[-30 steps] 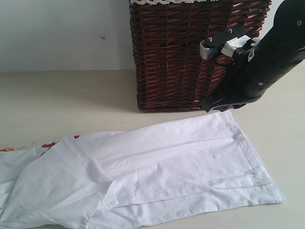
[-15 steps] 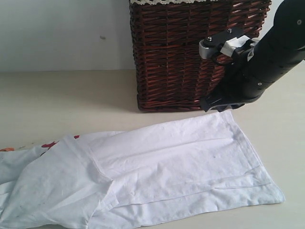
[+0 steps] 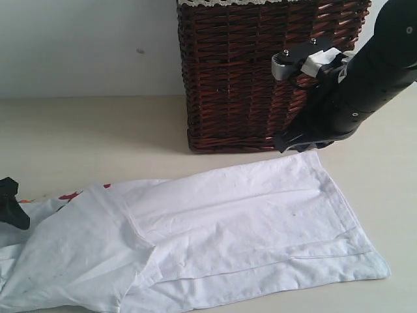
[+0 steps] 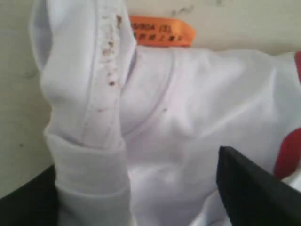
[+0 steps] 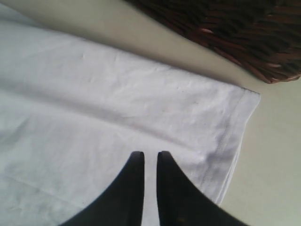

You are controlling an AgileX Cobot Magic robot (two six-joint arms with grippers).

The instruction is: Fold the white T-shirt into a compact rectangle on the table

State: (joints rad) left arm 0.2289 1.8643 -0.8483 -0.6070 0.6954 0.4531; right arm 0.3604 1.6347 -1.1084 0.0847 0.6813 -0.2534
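The white T-shirt [image 3: 228, 228] lies partly folded across the table [image 3: 78, 137], its hem end at the right and its red lettering [image 3: 68, 195] peeking out at the left. In the left wrist view its collar [image 4: 113, 89] and orange neck tag [image 4: 162, 32] show. My left gripper [image 4: 136, 162] is open, its black fingers [image 4: 247, 188] standing wide on either side of bunched collar cloth; in the exterior view my left gripper [image 3: 10, 203] shows at the left edge. My right gripper [image 5: 150, 154] is shut to a thin slit above the shirt's far hem corner [image 5: 230, 117], with no cloth seen between the fingers.
A dark brown wicker basket [image 3: 254, 72] stands at the back of the table, right behind my right gripper [image 3: 294, 142] and the arm that carries it. Bare table surface shows to the right of the hem [image 3: 391, 189] and behind the shirt on the left.
My left gripper has come into the exterior view at the left edge, by the shirt's collar end. The right arm and the shirt have hardly moved.
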